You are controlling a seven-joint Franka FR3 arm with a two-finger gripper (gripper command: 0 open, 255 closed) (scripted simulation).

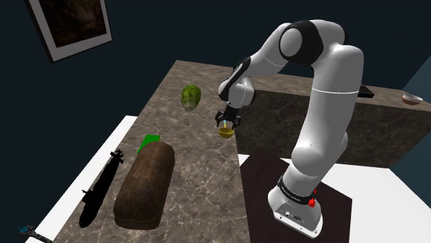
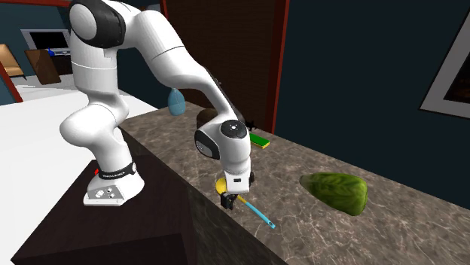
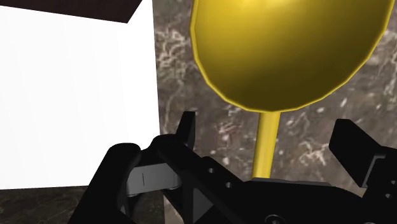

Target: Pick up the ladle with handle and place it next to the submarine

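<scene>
Dark marbled surface (image 1: 200,179) carries the yellow ladle (image 3: 289,44) at its edge, well apart from the black submarine (image 1: 100,183). Jaws hang just over the ladle, released, with its thin handle between the fingers (image 3: 356,149), untouched. A brown loaf (image 1: 145,186) lies just beside the submarine.

Black pincer (image 2: 229,200) over blue-handled ladle (image 2: 260,214)
</scene>
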